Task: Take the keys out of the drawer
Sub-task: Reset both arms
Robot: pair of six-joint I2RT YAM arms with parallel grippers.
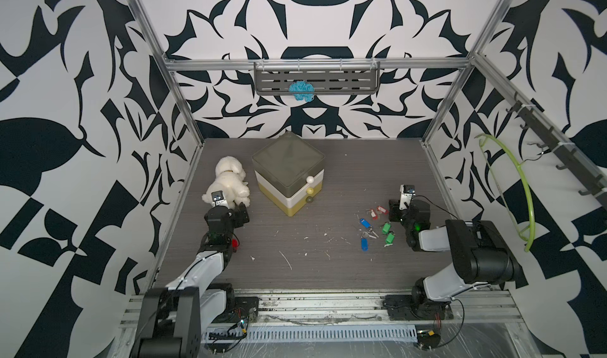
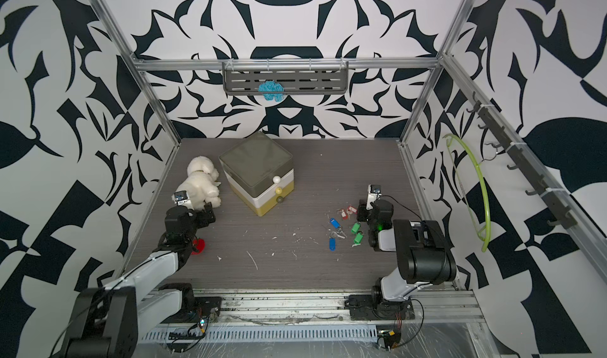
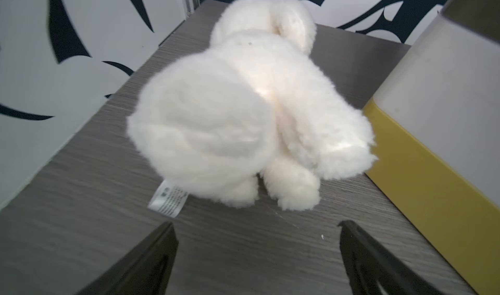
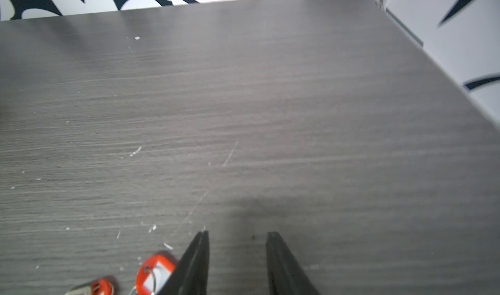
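The keys (image 1: 364,222) (image 2: 334,223) lie scattered on the table right of centre, on rings with red, blue and green tags. The three-tier drawer unit (image 1: 289,172) (image 2: 256,169) stands at the back centre with all its drawers pushed in. My right gripper (image 1: 393,208) (image 4: 238,235) hovers low just right of the red-tagged keys (image 4: 155,274), open, with only bare table between its fingers. My left gripper (image 1: 243,209) (image 3: 255,226) is wide open, holds nothing and points at the white plush dog (image 3: 243,112) left of the drawer unit.
The plush dog (image 1: 226,182) lies close to the drawer unit's left side. A red plush strawberry (image 1: 234,243) sits half hidden under the left arm. A green hanger (image 1: 525,188) hangs on the right wall, and a shelf (image 1: 345,80) holding a blue item is on the back wall.
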